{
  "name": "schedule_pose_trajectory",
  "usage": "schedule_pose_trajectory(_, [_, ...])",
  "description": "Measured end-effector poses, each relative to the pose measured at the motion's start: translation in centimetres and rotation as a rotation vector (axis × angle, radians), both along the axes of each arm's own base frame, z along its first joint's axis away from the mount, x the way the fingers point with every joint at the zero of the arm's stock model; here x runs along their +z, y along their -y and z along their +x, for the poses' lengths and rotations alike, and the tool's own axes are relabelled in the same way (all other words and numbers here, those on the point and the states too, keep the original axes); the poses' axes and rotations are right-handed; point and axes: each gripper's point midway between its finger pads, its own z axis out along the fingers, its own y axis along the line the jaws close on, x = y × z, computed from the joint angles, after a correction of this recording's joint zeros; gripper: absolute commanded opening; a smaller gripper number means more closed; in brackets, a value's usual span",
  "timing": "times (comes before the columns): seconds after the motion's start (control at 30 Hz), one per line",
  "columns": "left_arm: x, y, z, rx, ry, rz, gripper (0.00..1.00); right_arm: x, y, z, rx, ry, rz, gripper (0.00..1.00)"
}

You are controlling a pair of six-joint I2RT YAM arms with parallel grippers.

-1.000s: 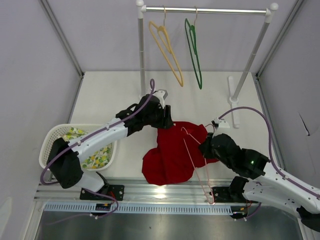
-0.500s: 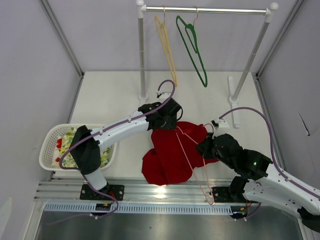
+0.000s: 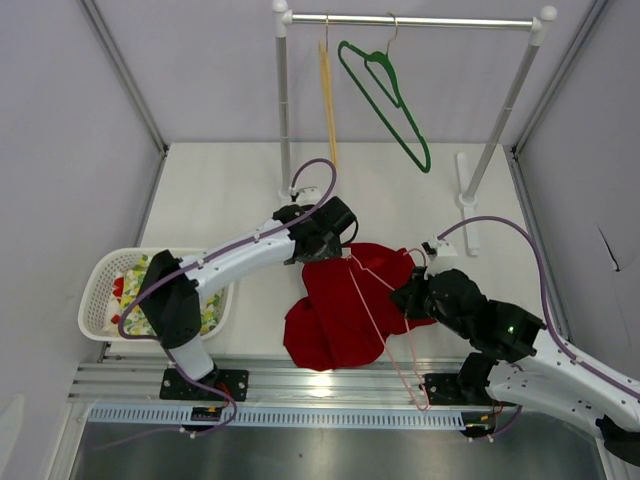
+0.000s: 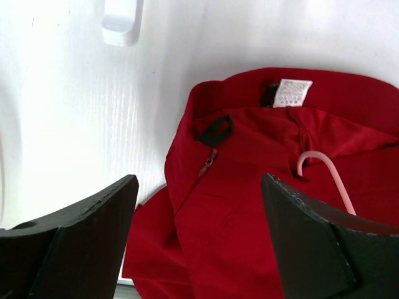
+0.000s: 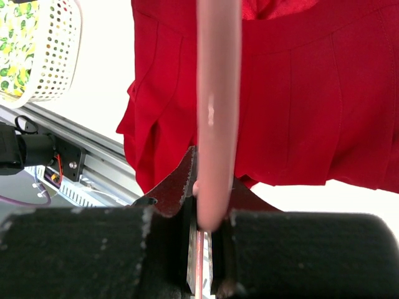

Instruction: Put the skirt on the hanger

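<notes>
Background: white table point(image 3: 220, 190), rack at the back, basket off to the left.
Skirt point(image 3: 340, 310): bunched on the table near the middle, waistband and label facing up.
Hanger point(image 5: 218, 93): crosses over the skirt, one end by the waistband. No part of it is inside the fabric.
Right gripper point(image 5: 209, 218): clamped on the hanger's neck.
Left gripper point(image 4: 196, 184): jaws wide apart, over the waistband, holding nothing.
Progress: early, I'd say. The hanger's in hand and lined up, but grabbing the waistband and getting the skirt onto it are both yet to do.
</notes>
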Motion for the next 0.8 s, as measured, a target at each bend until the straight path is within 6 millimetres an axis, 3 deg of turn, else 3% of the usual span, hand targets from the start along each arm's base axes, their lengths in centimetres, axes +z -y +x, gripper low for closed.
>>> schedule_pose_trajectory(0.23, [-2.1, -0.5, 0.8, 0.129, -0.063, -0.049, 0.84, -0.3, -0.1, 0.0, 0.007, 0.005, -0.003, 0.0])
schedule_pose_trajectory(0.53, [-5.4, -0.3, 0.1, 0.228, -0.154, -0.138, 0.68, -0.2, -0.1, 0.0, 0.018, 0.011, -0.004, 0.0])
schedule_pose_trajectory(0.7, [-6.2, 0.1, -0.2, 0.25, -0.189, -0.181, 0.42, -0.2, -0.1, 0.0, 0.018, 0.012, -0.004, 0.0])
schedule_pose_trajectory(0.8, [-6.2, 0.4, -0.1, 0.248, -0.192, -0.199, 0.14, -0.2, -0.1, 0.0, 0.018, 0.012, -0.004, 0.0])
